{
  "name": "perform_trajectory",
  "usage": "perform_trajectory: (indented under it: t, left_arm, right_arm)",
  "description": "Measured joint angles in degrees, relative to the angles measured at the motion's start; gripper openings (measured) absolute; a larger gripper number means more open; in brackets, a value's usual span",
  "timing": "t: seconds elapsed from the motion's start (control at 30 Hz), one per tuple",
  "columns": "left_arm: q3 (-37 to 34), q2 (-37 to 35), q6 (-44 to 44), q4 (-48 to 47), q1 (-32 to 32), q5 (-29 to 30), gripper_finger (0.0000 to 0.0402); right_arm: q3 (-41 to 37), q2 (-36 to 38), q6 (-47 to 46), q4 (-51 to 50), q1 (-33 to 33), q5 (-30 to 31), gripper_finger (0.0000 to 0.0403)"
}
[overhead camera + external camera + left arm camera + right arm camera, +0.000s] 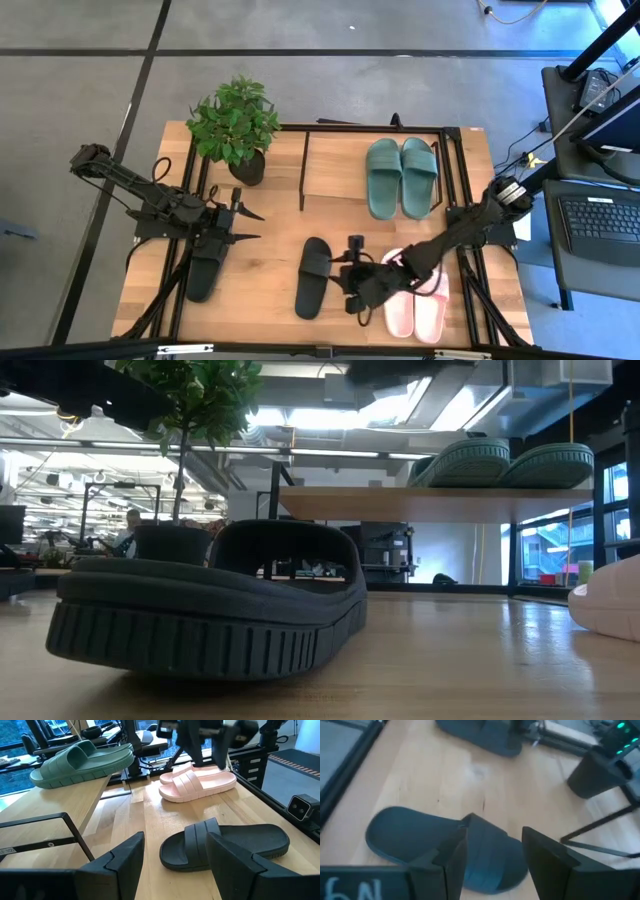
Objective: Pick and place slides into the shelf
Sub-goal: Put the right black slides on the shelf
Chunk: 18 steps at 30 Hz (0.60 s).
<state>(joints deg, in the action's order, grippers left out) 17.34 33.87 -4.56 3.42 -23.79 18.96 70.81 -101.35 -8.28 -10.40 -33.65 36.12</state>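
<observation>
The dark green pair (pixel 401 178) lies side by side on the shelf's light top board (pixel 335 165), soles down. One black slide (pixel 313 277) lies on the table in front of the shelf. The other black slide (pixel 205 270) lies under my left arm. The pale pink pair (pixel 415 300) rests near the right front corner. My right gripper (pixel 342 277) is open beside the middle black slide. In the right wrist view its fingers stand on either side of the strap (pixel 490 845) without touching it. My left gripper (pixel 255 226) is open and points across the table toward the middle black slide, holding nothing.
A potted plant (pixel 236 125) stands at the shelf's left end, close to my left arm. Black metal frames (pixel 455 190) flank the shelf and run along both table sides. The left half of the shelf board is bare wood. A laptop desk (pixel 600 220) stands beyond the table's right edge.
</observation>
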Motion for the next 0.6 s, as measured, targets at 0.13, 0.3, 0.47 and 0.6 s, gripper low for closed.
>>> perform_trajectory:
  t: [0.13,0.3,0.47,0.6]
  left_arm:
    - [0.0,0.0,0.02,0.03,0.0,0.0,0.0204]
    - [0.0,0.0,0.05,0.02,0.0,0.0,0.0204]
    - [0.0,-0.01,1.44,0.01,0.0,-0.2,0.0204]
    - [0.0,0.0,2.97,0.0,0.0,-0.26,0.0204]
  right_arm:
    - [1.71,-3.91,1.09,-0.78,1.09,-1.3,0.0186]
    - [6.41,-8.81,2.87,-4.21,1.14,-1.56,0.0186]
    - [13.28,-14.62,2.24,-13.0,1.34,-1.45,0.0186]
    - [17.76,-18.97,-0.31,-17.64,1.93,-1.42,0.0186]
